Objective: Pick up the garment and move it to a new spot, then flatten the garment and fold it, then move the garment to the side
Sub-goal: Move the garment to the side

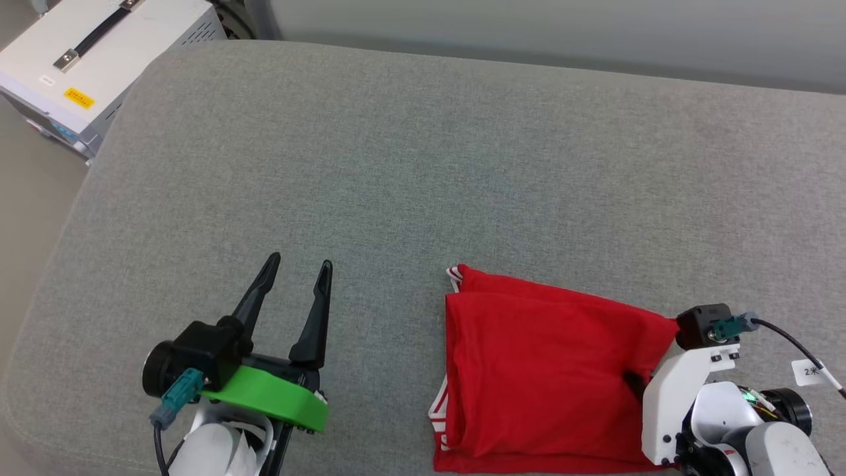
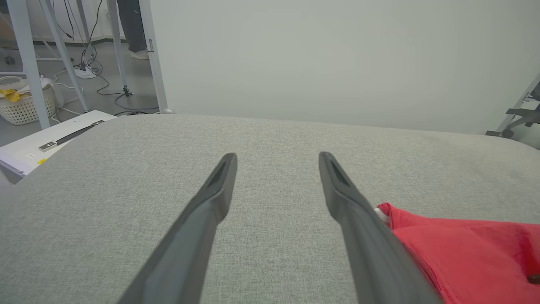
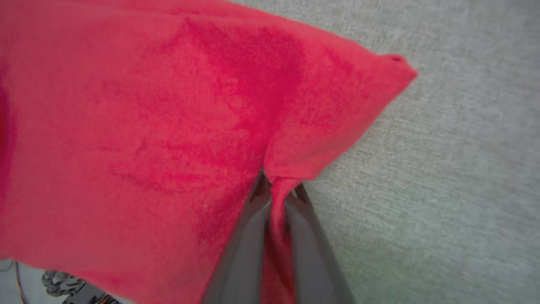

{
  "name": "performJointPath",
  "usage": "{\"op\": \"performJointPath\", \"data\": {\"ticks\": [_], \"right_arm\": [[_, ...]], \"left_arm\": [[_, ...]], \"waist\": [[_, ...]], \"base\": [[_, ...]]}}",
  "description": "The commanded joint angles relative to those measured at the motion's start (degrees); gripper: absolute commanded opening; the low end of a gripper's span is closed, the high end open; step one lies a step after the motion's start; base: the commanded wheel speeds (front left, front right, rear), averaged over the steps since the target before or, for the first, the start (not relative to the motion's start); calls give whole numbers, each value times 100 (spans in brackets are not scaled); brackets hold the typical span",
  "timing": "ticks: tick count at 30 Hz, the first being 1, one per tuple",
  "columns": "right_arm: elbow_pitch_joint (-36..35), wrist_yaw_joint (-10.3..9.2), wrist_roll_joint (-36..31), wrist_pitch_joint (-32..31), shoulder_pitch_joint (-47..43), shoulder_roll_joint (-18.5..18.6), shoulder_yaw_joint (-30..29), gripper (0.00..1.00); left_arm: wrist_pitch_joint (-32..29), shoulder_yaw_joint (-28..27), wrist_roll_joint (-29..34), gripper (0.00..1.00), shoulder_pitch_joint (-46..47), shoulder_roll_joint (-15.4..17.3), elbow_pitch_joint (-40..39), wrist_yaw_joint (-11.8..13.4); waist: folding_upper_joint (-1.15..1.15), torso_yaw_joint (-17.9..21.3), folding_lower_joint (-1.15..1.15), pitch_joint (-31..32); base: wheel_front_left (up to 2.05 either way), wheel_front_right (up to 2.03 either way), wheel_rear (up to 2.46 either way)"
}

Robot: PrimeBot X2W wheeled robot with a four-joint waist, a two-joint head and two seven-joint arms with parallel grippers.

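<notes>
On the grey cushion (image 1: 396,165), folded garment (image 1: 542,370) pinched between right fingers (image 3: 249,249); left fingers (image 1: 316,317) apart.

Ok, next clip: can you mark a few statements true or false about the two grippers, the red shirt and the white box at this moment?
1. The left gripper is open over the bare grey fabric surface, holding nothing. True.
2. The right gripper is open and clear of the red folded garment. False: it is shut on a pinch of the garment's edge.
3. Red-white striped trim shows along the garment's left edge in the head view. True.
4. The white box with a black handle sits on the grey surface. False: it stands off the surface, beyond its far left corner.
</notes>
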State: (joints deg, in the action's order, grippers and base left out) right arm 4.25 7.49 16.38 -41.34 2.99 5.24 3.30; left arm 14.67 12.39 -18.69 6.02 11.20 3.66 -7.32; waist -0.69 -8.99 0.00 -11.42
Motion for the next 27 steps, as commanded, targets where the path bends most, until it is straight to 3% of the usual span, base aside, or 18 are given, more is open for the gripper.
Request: {"op": "performJointPath", "data": {"ticks": [1, 7, 15, 18, 19, 20, 27], "right_arm": [[128, 0, -28, 59, 24, 37, 91, 0], [-176, 0, -110, 370, 192, 621, 531, 0], [-786, 0, -365, 287, 537, 1899, 1281, 0], [-873, 0, -527, 249, 800, 2494, 1537, 0], [-847, 0, -579, 282, 1090, 2960, 1666, 0], [-815, 0, -597, 310, 1215, 3139, 1706, 0], [-162, 0, -663, 757, 1880, 3753, 1581, 0]], "left_arm": [[33, 3, 22, 100, 72, 42, 18, -16], [33, 166, -16, 100, -94, 123, 19, -16], [33, 405, 13, 100, -230, 193, -82, -16], [33, 583, 98, 100, -175, 206, -177, -16], [33, 762, 159, 100, -63, 219, -281, -16], [33, 836, 184, 100, -4, 236, -329, -16], [33, 1169, 304, 100, 434, 454, -604, -16]], "waist": [[69, 80, 0, 92], [69, 435, 0, 370], [69, 1213, 0, 436], [69, 1571, 0, 299], [69, 1921, 0, 90], [69, 2053, 0, -17], [69, 2658, 0, -713]], "base": [[0, 0, 0], [0, 0, 0], [0, 0, 0], [0, 0, 0], [0, 0, 0], [0, 0, 0], [0, 0, 0]]}}
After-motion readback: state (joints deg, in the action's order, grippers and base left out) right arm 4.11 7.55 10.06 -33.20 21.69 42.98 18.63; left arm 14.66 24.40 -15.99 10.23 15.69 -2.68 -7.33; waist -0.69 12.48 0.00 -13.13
